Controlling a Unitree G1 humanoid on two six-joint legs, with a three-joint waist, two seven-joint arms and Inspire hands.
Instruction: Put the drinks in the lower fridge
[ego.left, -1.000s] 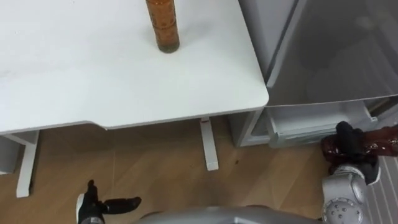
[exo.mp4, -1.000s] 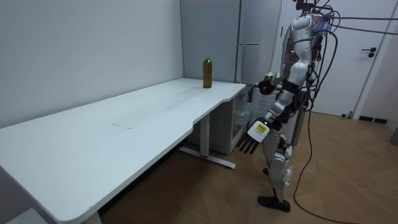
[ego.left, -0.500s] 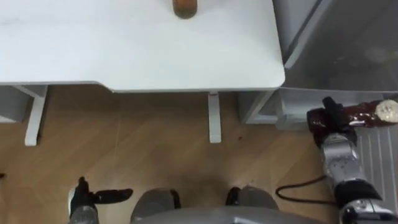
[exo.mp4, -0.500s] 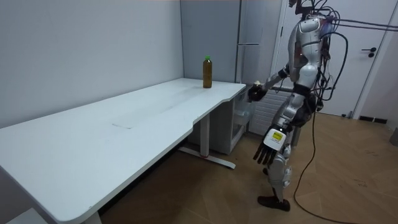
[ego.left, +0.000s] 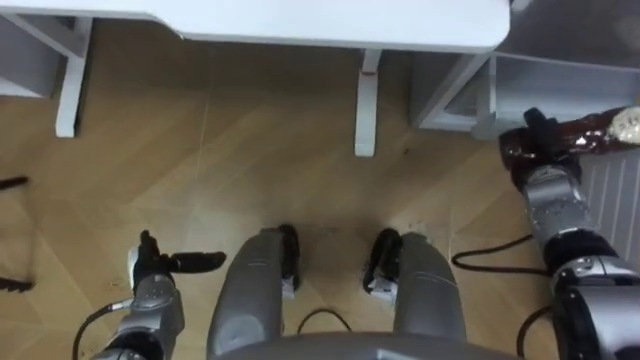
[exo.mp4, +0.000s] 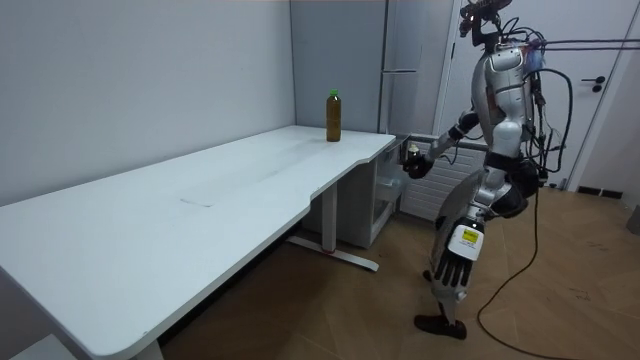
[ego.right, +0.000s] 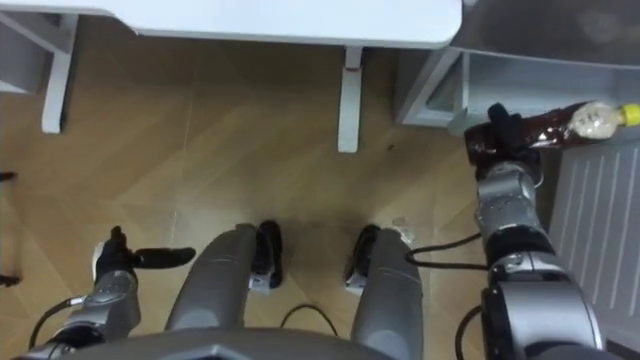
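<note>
Getting the brown drink bottle (ego.right: 565, 124) into the lower fridge compartment (ego.left: 560, 80) calls for a level, unhurried reach. The right hand (ego.right: 497, 140) is clenched round the bottle's lower end, and the bottle lies almost on its side, its yellow cap pointing away to the robot's right. The grip sits far from the cap, so I judge the free end may swing or dip. The cap end should go through the opening first, clear of the grey frame. The bottle should be set down fully before the fingers loosen, or it may roll on the shelf.

In the room view the robot stands upright at the end of the white table (exo.mp4: 200, 200), in front of the tall grey fridge (exo.mp4: 400, 40), with the held bottle out in front at about table height. It would probably have to bend or crouch to reach the low opening beside the table leg (ego.left: 368, 105).

The left hand (ego.left: 150, 270) hangs low at the robot's side over the wooden floor, fingers straight and holding nothing.

The compartment looks open, showing pale inner walls. What lies deeper inside is too poorly seen to tell. A second bottle (exo.mp4: 333, 117), brown with a green cap, stands upright near the table's far edge, waiting its turn.
</note>
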